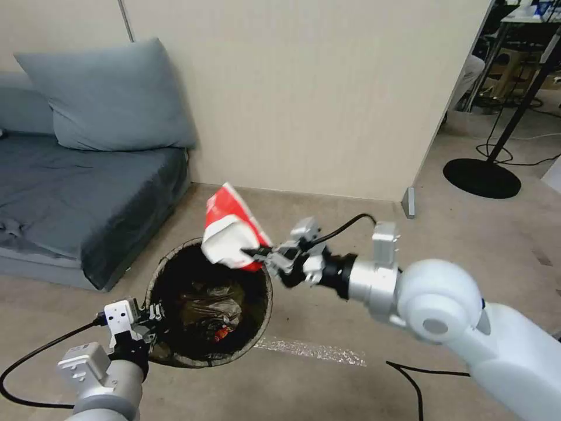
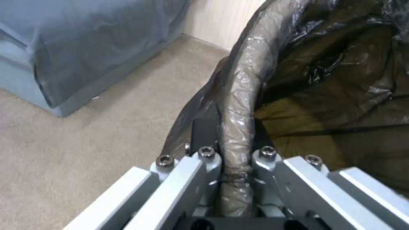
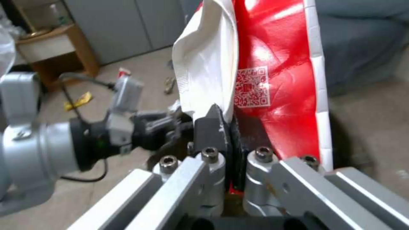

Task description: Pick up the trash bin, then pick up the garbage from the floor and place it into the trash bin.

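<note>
one bin (image 1: 175,275) — one carton (image 1: 231,231), two hands

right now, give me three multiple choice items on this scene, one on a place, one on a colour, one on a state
1. Where is the carton?
A. on the sofa
B. above the trash bin's far rim
C. flat on the floor

2. What colours is the carton?
A. red and white
B. blue and yellow
C. green

3. How is the left gripper?
A. open beside the bin
C. shut on the sofa cushion
B. shut on the trash bin rim

Key: 1 B, the right gripper holds it over the opening. 2 A, red face and white fold show in the right wrist view. 3 B, its fingers pinch the bag-wrapped rim.
</note>
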Tool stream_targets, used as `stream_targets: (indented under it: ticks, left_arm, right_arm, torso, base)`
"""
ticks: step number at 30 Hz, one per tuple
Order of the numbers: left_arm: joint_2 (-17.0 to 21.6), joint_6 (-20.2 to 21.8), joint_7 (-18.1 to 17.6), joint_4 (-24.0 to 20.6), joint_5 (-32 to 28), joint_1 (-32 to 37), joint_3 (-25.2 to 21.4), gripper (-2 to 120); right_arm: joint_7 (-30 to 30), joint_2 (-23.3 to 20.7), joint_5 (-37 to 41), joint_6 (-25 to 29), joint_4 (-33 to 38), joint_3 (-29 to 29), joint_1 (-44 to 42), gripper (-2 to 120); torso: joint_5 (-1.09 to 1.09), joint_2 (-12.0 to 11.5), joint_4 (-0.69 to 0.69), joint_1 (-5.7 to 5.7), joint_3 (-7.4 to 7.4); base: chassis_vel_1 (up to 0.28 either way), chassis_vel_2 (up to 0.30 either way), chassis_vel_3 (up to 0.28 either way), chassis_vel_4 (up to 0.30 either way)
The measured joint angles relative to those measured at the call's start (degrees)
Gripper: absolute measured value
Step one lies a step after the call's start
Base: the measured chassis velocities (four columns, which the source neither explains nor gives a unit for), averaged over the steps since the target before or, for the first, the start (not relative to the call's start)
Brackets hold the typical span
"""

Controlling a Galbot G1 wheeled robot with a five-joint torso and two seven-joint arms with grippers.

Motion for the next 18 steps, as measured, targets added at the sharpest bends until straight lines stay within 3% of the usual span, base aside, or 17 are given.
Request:
stream_targets:
  ticks: [18]
  left_arm:
    - [-0.7, 0.1, 0.0, 0.0, 0.1, 0.0, 0.1, 3]
  right_arm:
    - [1.5, 2.8, -6.3, 0.0, -3.0, -9.4, 0.4, 0]
  torso:
    - [0.01, 0.0, 0.0, 0.0, 0.0]
  base:
    - [0.0, 0.0, 0.0, 0.0]
